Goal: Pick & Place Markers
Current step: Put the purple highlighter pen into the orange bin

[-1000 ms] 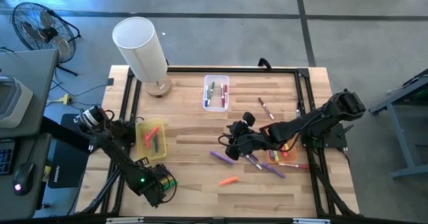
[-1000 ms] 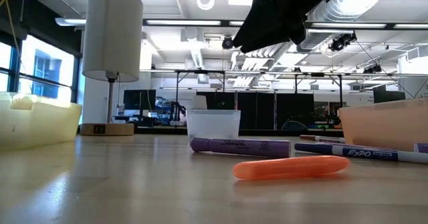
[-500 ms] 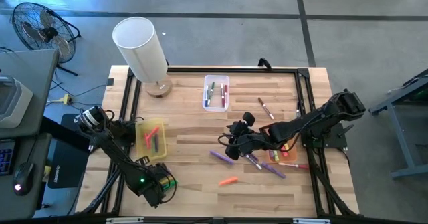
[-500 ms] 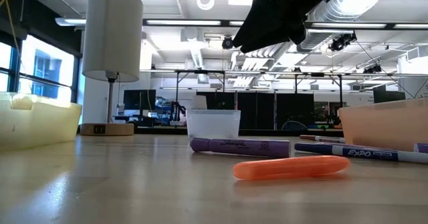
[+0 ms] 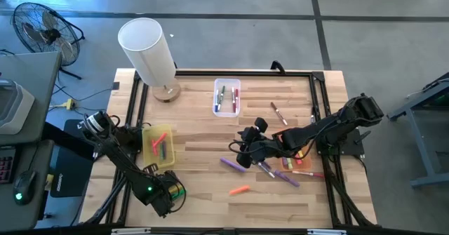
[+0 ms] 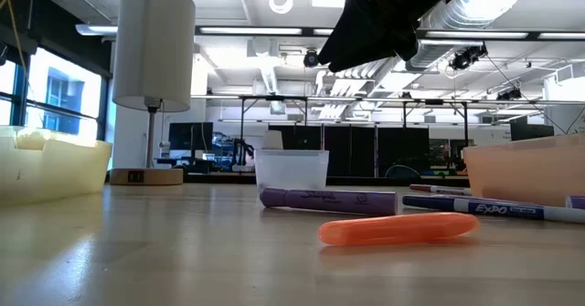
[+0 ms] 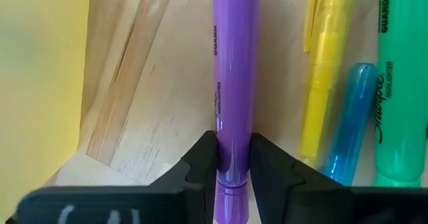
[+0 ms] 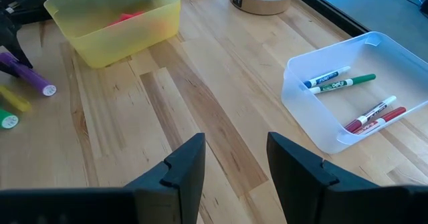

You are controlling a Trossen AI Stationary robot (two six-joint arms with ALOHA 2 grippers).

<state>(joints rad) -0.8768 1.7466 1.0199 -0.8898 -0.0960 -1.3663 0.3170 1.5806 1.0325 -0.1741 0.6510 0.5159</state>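
Observation:
My left gripper [image 7: 233, 157] is at the table's near left corner [image 5: 167, 193], pointing down, shut on a purple marker [image 7: 234, 63]. Beside that marker lie a yellow [image 7: 324, 70], a blue [image 7: 351, 117] and a green marker [image 7: 401, 83] on the wood. My right gripper [image 8: 235, 164] hangs open above the table's middle [image 5: 238, 153], over another purple marker [image 5: 232, 164]. An orange marker [image 6: 398, 229] lies nearer the front edge. More markers lie by the orange bin [image 5: 298, 158]. My left gripper pinches the purple marker's barrel near one end [image 7: 233, 144] between its two fingers. The fingers come from above and lie across the marker, one on each long side. The marker lies flat along the wooden table top.
A yellow bin [image 5: 158, 146] with a few markers stands just beyond my left gripper. A clear bin [image 5: 227, 97] holding several markers sits at the far middle, a white lamp [image 5: 147, 49] at the far left. A black frame [image 5: 319, 109] runs along the table's edges.

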